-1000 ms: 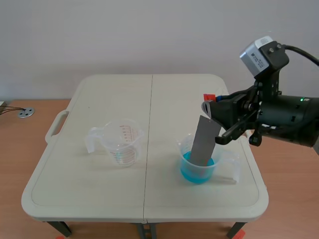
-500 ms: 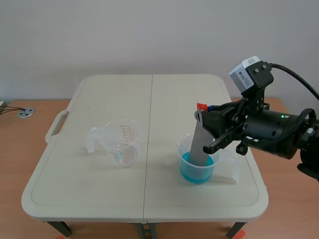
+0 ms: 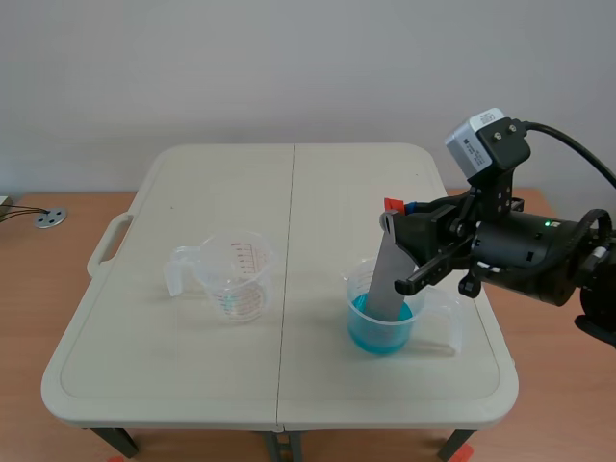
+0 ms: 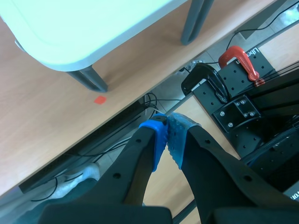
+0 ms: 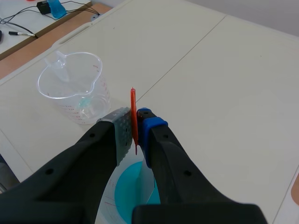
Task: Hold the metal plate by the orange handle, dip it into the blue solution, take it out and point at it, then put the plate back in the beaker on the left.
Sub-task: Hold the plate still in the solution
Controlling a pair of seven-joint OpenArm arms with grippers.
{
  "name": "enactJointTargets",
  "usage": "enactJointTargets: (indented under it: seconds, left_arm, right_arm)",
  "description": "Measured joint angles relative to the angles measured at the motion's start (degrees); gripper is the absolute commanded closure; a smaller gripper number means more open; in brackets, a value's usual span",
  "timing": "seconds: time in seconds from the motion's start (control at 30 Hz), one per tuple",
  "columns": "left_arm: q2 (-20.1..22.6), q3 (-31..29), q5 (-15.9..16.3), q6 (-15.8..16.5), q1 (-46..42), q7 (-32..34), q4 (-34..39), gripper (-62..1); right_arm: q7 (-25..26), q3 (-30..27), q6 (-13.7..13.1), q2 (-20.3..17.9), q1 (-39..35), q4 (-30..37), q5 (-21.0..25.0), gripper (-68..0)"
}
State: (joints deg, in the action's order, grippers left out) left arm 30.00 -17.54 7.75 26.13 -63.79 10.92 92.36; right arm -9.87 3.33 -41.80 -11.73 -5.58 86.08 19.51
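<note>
My right gripper (image 3: 397, 215) is shut on the orange handle (image 3: 393, 205) of the grey metal plate (image 3: 387, 277). The plate leans with its lower end in the blue solution (image 3: 381, 328) inside the right-hand beaker (image 3: 384, 307). In the right wrist view the orange handle (image 5: 133, 117) stands edge-on, pinched in the right gripper (image 5: 136, 120), with the blue solution (image 5: 134, 191) below. An empty clear beaker (image 3: 234, 274) with red markings stands on the table's left half; the empty beaker (image 5: 75, 86) lies ahead of the fingers. My left gripper (image 4: 167, 136) is shut on nothing, off the table, above the floor.
The white folding table (image 3: 192, 192) has a seam down its middle and a carry handle (image 3: 108, 243) at its left edge. Under the left gripper are table legs (image 4: 88, 78), cables and a black clamp base (image 4: 233, 88) with a red clamp.
The right arm came lower and leftwards, sinking the plate deeper into the blue solution; in the last half second it barely shifted. The empty beaker stayed put.
</note>
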Motion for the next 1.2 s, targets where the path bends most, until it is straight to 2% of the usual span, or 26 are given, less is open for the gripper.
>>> enactJointTargets:
  seconds: [1.2]
  left_arm:
    - [0.00,0.00,0.00,0.00,0.00,-1.22,0.00,-1.8]
  right_arm:
    - [0.07,0.00,0.00,0.00,0.04,0.00,-0.72,-1.1]
